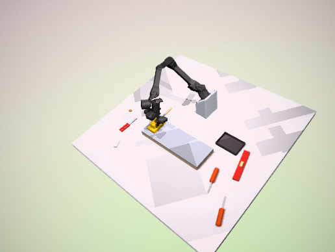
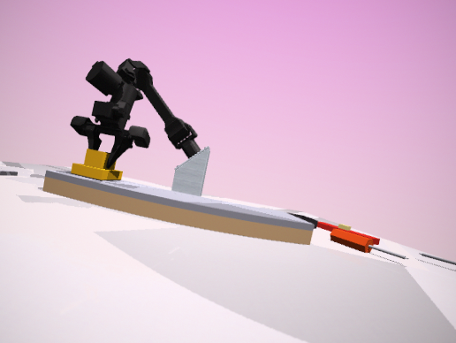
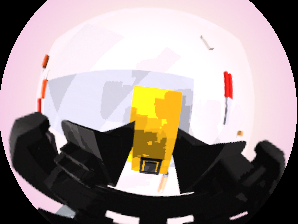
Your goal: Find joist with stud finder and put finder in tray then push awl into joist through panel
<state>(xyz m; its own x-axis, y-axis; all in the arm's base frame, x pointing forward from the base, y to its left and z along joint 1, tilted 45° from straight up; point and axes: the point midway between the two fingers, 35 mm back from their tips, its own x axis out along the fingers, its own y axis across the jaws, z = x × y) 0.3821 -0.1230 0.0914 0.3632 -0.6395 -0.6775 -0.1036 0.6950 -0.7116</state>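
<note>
The yellow stud finder (image 1: 153,127) (image 2: 95,171) (image 3: 156,107) is upright at the left end of the grey floor panel (image 1: 183,136) (image 2: 230,213) (image 3: 67,95), on its top or very close above it. My gripper (image 1: 158,121) (image 2: 101,158) (image 3: 153,125) is shut on the stud finder's raised part. A small dark display (image 3: 150,166) shows no clear reading. The dark tray (image 1: 230,143) lies beyond the panel's right end. A tan-handled tool (image 1: 168,111) (image 3: 163,183) lies behind the gripper, partly hidden; I cannot tell whether it is the awl. The joist is hidden.
Two orange-handled tools (image 1: 214,175) (image 1: 220,217) and a red level (image 1: 241,165) lie at the right. A red-handled tool (image 1: 124,126) (image 3: 228,86), a pale bent piece (image 1: 117,143) (image 3: 206,43) and a small orange piece (image 1: 130,110) lie left. A grey slanted block (image 1: 206,105) (image 2: 191,174) stands by the arm's base.
</note>
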